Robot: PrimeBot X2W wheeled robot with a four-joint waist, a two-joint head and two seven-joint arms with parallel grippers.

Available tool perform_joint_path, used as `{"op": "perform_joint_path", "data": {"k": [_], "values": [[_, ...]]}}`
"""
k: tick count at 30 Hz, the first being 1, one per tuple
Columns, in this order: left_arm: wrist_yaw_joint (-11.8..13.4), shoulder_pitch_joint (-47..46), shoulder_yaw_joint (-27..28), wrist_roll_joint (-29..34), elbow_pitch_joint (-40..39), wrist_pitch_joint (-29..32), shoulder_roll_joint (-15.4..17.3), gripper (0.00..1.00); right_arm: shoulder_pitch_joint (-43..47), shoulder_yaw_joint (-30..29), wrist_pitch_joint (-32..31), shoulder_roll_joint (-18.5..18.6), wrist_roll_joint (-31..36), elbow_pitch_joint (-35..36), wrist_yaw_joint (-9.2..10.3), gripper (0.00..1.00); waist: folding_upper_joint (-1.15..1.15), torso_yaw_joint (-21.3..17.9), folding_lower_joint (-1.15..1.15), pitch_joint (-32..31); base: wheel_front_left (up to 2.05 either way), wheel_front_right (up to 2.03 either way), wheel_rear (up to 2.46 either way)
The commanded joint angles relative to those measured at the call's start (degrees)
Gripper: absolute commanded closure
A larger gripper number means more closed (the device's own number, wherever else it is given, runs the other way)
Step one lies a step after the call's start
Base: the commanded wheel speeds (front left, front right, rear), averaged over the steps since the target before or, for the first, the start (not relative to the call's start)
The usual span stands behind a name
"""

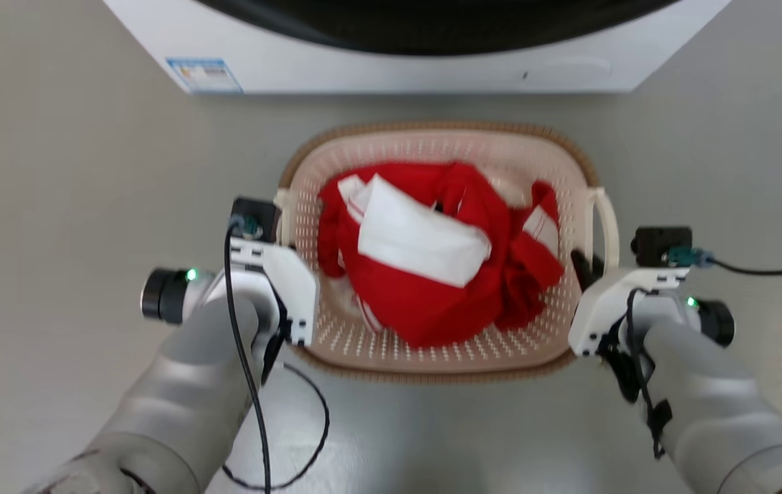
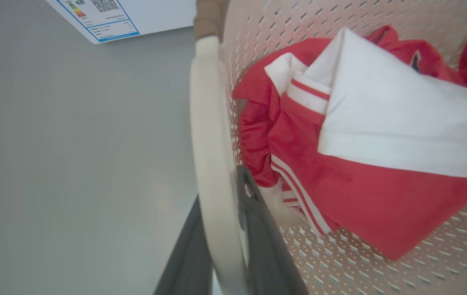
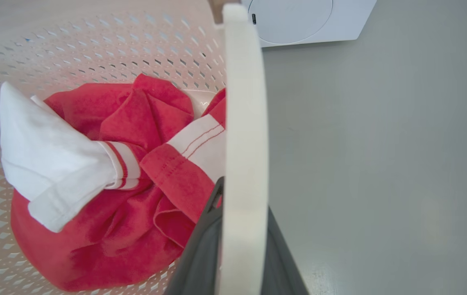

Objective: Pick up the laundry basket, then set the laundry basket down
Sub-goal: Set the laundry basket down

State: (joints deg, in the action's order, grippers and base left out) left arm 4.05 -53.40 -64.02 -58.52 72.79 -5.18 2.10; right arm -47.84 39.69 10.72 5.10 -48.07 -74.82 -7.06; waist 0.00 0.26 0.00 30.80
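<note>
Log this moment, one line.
left tool: clamped on left handle | right tool: clamped on right handle | laundry basket: holds red-and-white clothes | lifted: cannot tell

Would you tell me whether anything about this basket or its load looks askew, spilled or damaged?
Nothing stands out. The cream perforated plastic laundry basket with brown woven-look rim looks level and intact, the red-and-white clothes lie bundled inside, and the left gripper and right gripper each clamp a white loop handle.

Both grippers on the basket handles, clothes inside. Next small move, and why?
Probably lower both arms together a little, keeping level. The left gripper and right gripper each straddle one of the white handles of the laundry basket, so the grip looks set; the red and white clothes sit loose.
</note>
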Motion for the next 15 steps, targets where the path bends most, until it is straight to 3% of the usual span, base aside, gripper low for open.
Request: {"op": "perform_joint_path", "data": {"k": [1,15], "values": [[0.7,-2.7,1.0,0.0,-0.1,-1.3,0.8,1.00,-0.5,-0.3,1.4,-0.4,1.5,0.9,-0.43,1.00,0.00,0.8,0.00,5.0,0.00,0.00,0.00],[1.5,-9.6,1.5,0.2,0.4,-4.9,0.8,1.00,-6.5,-10.2,3.8,0.0,11.6,0.9,-0.43,1.00,0.00,1.1,0.00,15.5,0.00,0.00,0.00]]}}
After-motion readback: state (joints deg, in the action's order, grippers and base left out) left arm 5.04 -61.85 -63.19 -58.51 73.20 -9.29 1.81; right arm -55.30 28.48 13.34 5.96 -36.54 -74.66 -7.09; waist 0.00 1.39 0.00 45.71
